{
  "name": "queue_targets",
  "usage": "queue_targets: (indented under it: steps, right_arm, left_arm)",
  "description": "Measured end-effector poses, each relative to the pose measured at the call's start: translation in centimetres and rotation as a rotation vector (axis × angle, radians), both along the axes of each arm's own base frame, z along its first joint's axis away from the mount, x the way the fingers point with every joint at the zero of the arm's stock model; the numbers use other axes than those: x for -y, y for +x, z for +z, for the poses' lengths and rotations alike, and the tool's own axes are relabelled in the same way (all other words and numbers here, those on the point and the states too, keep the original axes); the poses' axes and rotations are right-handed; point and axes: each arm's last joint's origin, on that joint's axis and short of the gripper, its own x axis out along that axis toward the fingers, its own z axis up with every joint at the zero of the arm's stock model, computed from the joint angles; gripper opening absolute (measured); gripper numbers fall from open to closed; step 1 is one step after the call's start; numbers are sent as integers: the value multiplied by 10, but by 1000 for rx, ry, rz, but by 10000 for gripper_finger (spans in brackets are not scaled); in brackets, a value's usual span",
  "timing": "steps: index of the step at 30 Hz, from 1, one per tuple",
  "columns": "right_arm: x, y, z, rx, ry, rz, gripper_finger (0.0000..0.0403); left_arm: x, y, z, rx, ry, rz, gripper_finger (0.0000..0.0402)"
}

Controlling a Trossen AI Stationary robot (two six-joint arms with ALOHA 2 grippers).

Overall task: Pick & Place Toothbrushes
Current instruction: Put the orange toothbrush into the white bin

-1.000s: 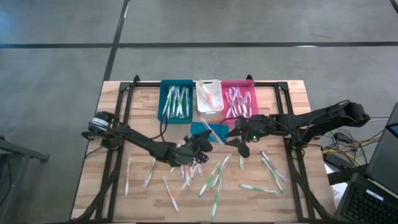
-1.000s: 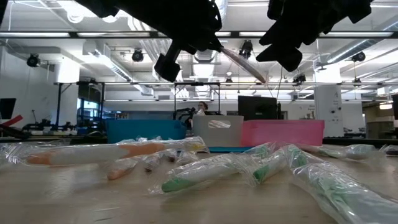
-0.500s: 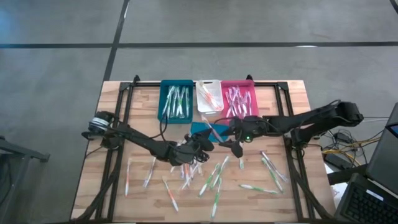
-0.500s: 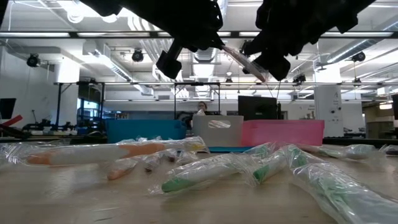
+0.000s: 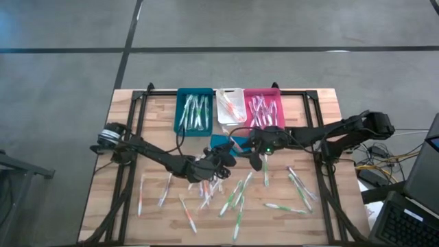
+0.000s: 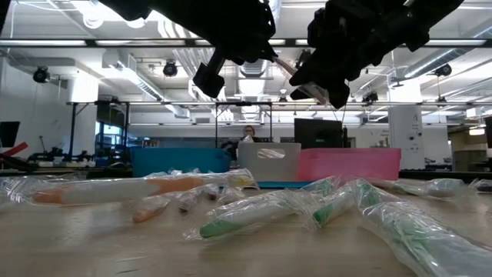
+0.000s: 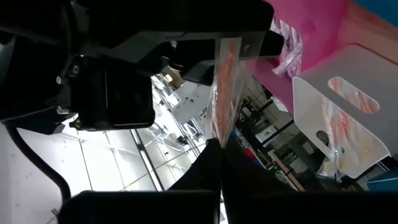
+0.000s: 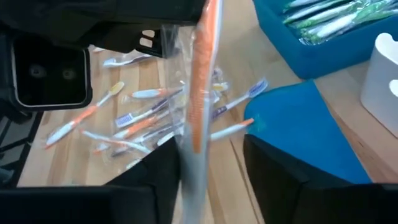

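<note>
We note one orange-accented toothbrush in a clear wrapper (image 8: 198,87) held above mid-table, pinched at one end by the left gripper (image 5: 223,156), fingers pressed tight on it. The right gripper (image 5: 248,147) straddles its other end, fingers spread either side (contact unclear). Loose wrapped toothbrushes (image 5: 236,199) litter the wooden table (image 5: 322,103); others fill the teal bin (image 5: 194,113), white bin (image 5: 230,108) and pink bin (image 5: 263,110).

A wooden table (image 5: 322,110) fills the middle of the frame. Along its upper edge sit a teal bin (image 5: 180,110), a white bin (image 5: 221,96) and a pink bin (image 5: 248,96). A flat teal piece (image 5: 218,141) lies below them, and wrapped toothbrushes (image 5: 236,199) are scattered across the lower half.
</note>
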Motion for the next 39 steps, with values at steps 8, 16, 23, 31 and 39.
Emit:
queue_targets:
  steps: [8,16,23,31,39]
  right_arm:
    - [0,-1,2,7,-11,9,68]
    - [0,-1,2,6,-20,21,24]
    - [3,-2,3,8,-45,26,24]
    - [32,-6,8,22,-95,-64,23]
    - [75,-8,8,0,-146,-190,23]
  left_arm:
    - [0,0,0,1,-2,1,15]
    - [1,0,-2,87,-115,-19,52]
    - [0,-1,-2,326,-354,42,133]
    - [-4,-14,-1,567,-761,65,161]
    - [-32,-53,8,690,-1340,-90,126]
